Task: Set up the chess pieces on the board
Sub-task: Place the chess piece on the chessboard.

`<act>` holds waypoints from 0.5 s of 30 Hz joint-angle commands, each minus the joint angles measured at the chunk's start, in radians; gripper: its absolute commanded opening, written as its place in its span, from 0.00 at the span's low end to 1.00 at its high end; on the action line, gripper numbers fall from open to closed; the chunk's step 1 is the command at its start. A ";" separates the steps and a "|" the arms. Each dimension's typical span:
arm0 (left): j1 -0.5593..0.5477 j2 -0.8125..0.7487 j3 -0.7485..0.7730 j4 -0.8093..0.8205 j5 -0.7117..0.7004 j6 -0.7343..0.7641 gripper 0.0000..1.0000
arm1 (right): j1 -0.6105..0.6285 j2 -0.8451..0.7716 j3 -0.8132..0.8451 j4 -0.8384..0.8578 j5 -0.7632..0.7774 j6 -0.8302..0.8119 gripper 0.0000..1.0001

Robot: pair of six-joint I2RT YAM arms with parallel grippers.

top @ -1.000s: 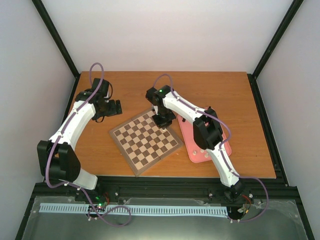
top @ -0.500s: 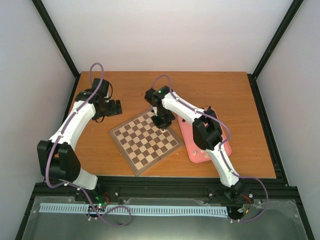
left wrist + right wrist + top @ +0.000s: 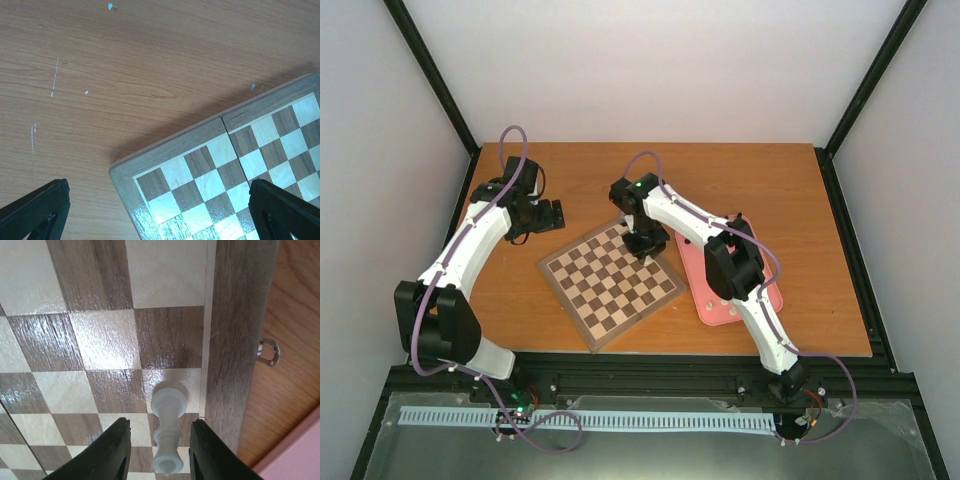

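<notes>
Chess piece (image 3: 167,402), cream-white, stood free on a light edge square of the board (image 3: 75,340), between the right claw's (image 3: 160,432) slightly parted fingers; the left claw (image 3: 157,207) gaped wide over the board's corner and the desk (image 3: 125,60).

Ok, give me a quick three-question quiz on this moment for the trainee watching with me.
1. True or false: the white chess piece stands on a dark square of the board.
2. The right gripper has its jaws: A) clamped on the piece, B) slightly apart either side of it, C) closed with nothing between them.
3. Fill in: the left gripper is wide ____ and holds nothing.
Key: 1 false, it stands on a light square beside the border; 2 B; 3 open.
</notes>
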 commanded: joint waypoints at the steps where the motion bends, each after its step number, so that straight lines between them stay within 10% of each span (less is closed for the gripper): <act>1: 0.002 0.011 0.013 0.019 0.009 -0.003 1.00 | 0.014 -0.027 0.025 0.005 -0.012 -0.006 0.37; 15: 0.002 0.016 0.021 0.016 0.022 -0.004 1.00 | -0.032 -0.185 0.099 -0.059 0.115 0.055 0.64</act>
